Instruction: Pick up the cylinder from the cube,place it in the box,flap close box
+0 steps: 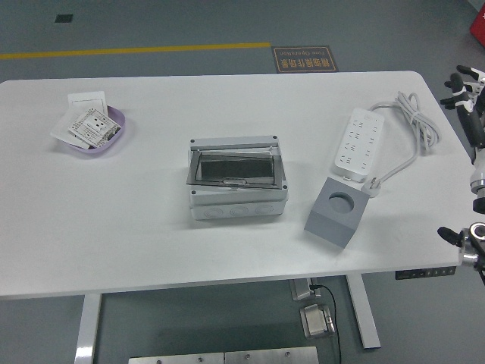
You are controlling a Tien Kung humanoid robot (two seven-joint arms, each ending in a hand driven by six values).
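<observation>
at the left of the white desk a lilac dish is seen, loaded with white cards or plates, one of which leans over its far rim. near the middle of the desk the grey box is set, its clear flap lying shut across the top so that a dark interior is seen through it; whether the cylinder lies inside cannot be told. to the right of the box, and apart from it, the grey cube is placed, turned a little on its corner; a round socket is shown in its top face and no cylinder is seen standing there. just behind the cube a white power strip is laid, its plug end close to the cube's far corner and its cable looped toward the right edge. at the far right edge, beyond the desk, the right robot hand is partly cut off by the frame; its dark-tipped fingers are seen spread apart and nothing is held in them
</observation>
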